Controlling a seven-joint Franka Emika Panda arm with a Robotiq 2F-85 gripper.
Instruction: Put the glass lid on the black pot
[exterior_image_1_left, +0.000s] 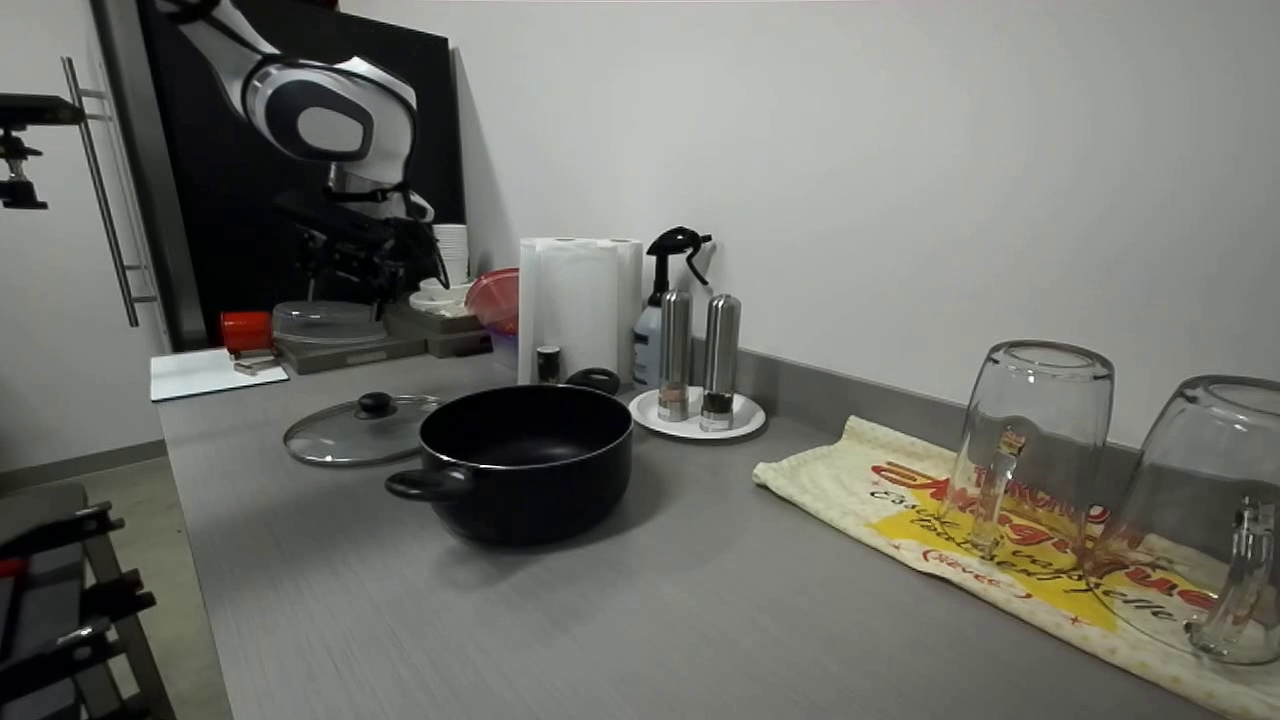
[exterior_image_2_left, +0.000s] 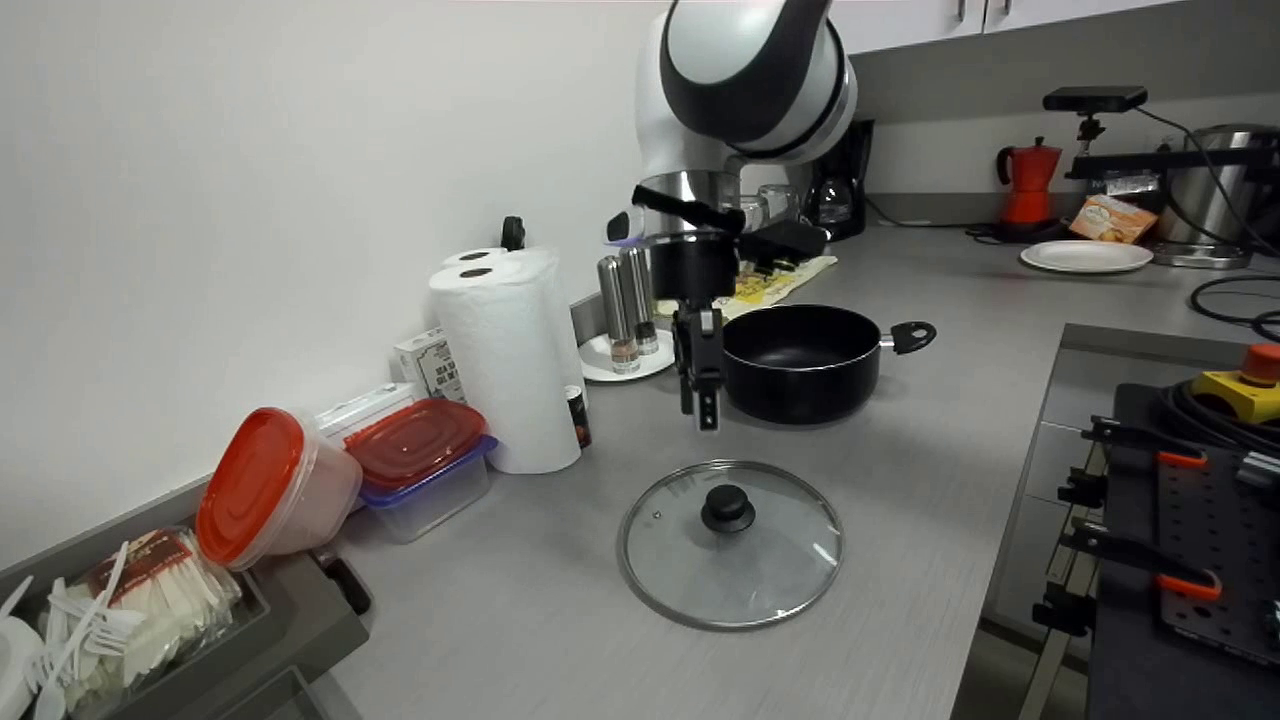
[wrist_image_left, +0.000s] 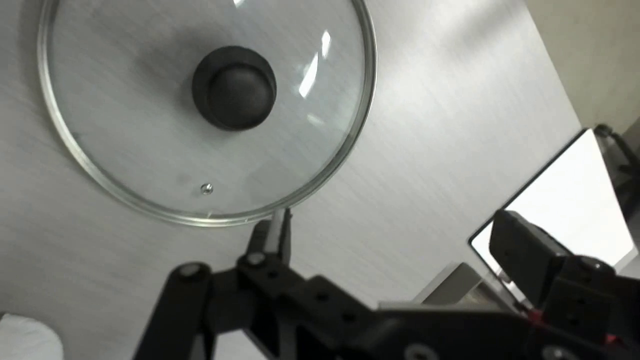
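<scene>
Gripper (wrist_image_left: 392, 216), jaws apart — glass lid (exterior_image_2_left: 735, 555) near black pot (exterior_image_2_left: 802, 368) — towel lettering (exterior_image_1_left: 915, 484) partly legible

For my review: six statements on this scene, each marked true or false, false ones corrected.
1. The glass lid lies on the counter, knob up, apart from the black pot. True.
2. The lid covers the pot. False: the pot stands uncovered.
3. The jaws are shut on the lid. False: they stand open, holding nothing.
4. Two metal mills stand on a white plate. True.
5. The knob is red. False: it is black.
6. A printed cloth lies under the glass mugs. True.
</scene>
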